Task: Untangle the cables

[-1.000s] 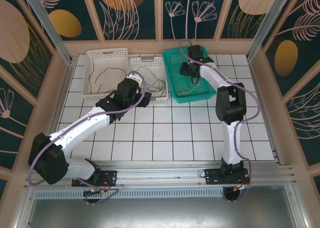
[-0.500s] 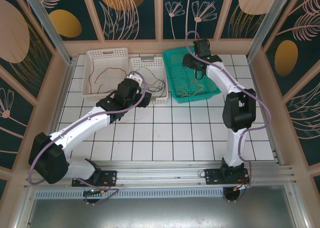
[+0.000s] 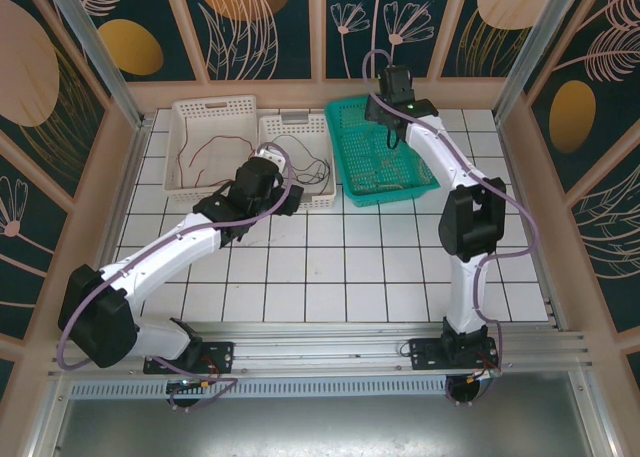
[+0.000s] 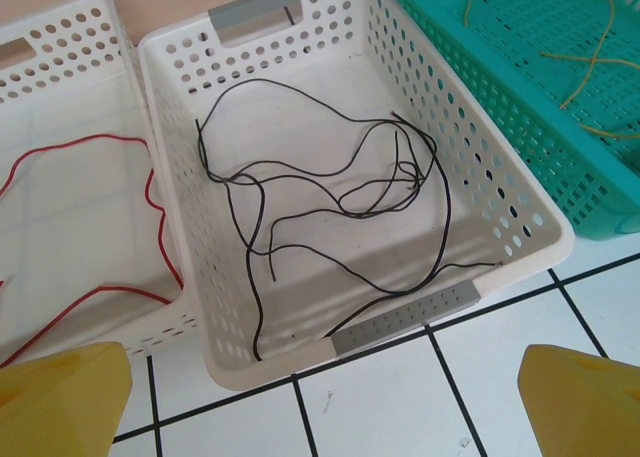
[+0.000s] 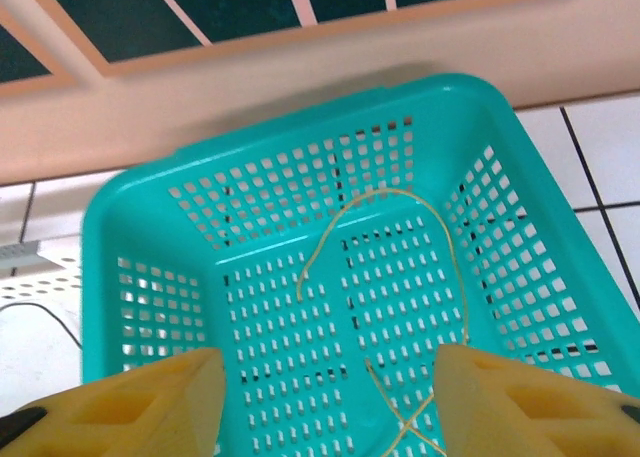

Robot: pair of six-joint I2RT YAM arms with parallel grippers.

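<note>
**A:** Three baskets, seen from above?

**B:** Yes, at the far side of the white tiled table [image 3: 330, 267]. The left white perforated plastic basket [image 3: 182, 182] holds a thin red cable [image 3: 205, 157]. The middle white perforated plastic basket [image 3: 322, 199], touching it, holds a thin black cable [image 3: 300, 162]. The teal perforated plastic basket [image 3: 425, 182] beside them holds a thin yellow cable [image 3: 380, 184].

**A:** And the arms?

**B:** The left gripper [image 3: 290, 199] hovers at the middle basket's near rim. The right gripper [image 3: 393, 137] hangs over the teal basket's far half.

**A:** What does the left wrist camera add?

**B:** Detail that is only a faint scribble from above. The black cable [image 4: 405, 177] lies in loose loops that cross one another on the middle basket's [image 4: 560, 232] floor. The red cable [image 4: 155, 192] lies apart in its own basket [image 4: 70, 22]. The left gripper [image 4: 320, 407] is spread wide and empty.

**A:** And the right wrist camera?

**B:** It looks down into the teal basket [image 5: 300, 187], where the yellow cable [image 5: 445, 232] arcs across the mesh floor. The right gripper [image 5: 330, 407] has its yellow fingers [image 5: 130, 407] parted and is pinching nothing.
</note>
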